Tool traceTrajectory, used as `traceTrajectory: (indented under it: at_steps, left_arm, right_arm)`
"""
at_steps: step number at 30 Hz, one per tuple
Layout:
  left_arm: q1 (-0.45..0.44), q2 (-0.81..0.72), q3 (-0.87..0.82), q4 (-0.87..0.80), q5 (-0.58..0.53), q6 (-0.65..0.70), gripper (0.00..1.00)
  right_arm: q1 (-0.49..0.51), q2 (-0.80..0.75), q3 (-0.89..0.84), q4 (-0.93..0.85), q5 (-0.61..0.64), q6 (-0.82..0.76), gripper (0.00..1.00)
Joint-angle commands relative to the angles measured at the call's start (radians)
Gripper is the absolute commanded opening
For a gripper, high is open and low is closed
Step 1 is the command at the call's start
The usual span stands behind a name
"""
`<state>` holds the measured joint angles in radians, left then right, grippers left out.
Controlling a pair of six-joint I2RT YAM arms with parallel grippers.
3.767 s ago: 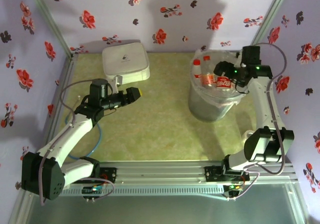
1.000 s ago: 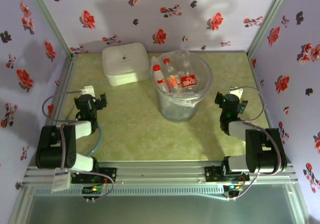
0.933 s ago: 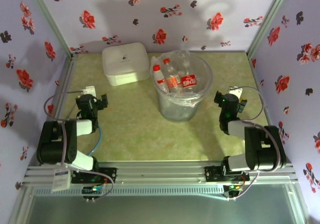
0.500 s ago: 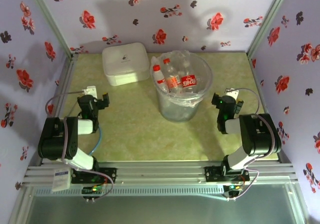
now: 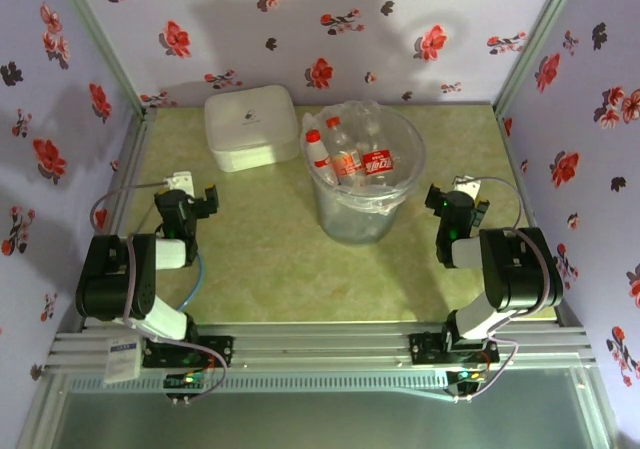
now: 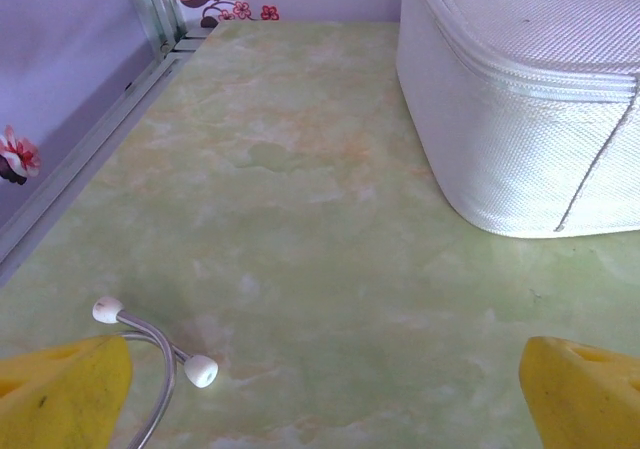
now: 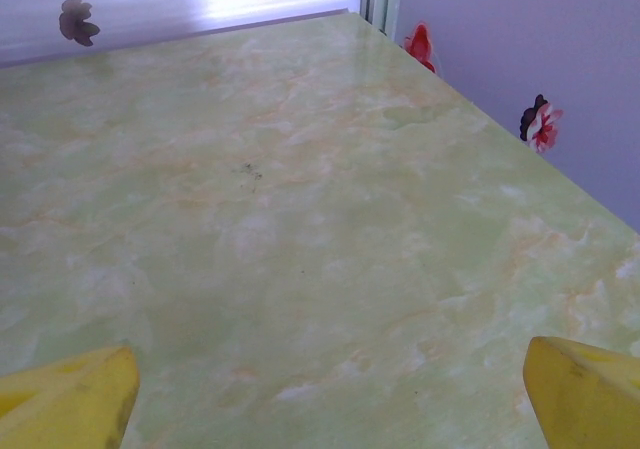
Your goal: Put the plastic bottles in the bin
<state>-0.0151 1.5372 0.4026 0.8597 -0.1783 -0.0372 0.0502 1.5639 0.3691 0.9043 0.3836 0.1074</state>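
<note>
The plastic bottles (image 5: 350, 161) are seen piled inside the bin (image 5: 352, 227), which is set at the back middle of the desk (image 5: 270, 269), just beside a white box (image 5: 250, 126). Open desk is left in front of the bin and on both sides, up to the walls. The left fingers (image 6: 60, 394) and right fingers (image 7: 70, 394) are spread wide with nothing grasped. They are found low near the side edges, well apart from the bin.
</note>
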Motion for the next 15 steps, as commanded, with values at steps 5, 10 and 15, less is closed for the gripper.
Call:
traceTrajectory:
  at_steps: [5,10,15]
  left_arm:
    - [-0.002,0.011,-0.008,0.034,0.011,0.02,1.0]
    - [-0.002,0.01,-0.008,0.035,0.011,0.02,1.0]
    - [-0.002,0.01,-0.008,0.035,0.011,0.021,1.0]
  right_arm:
    - [-0.003,-0.002,0.004,0.013,-0.024,0.002,0.99]
    - [-0.004,-0.001,0.011,0.002,-0.035,0.001,0.99]
    - [-0.004,-0.004,0.002,0.015,-0.034,0.0,0.99]
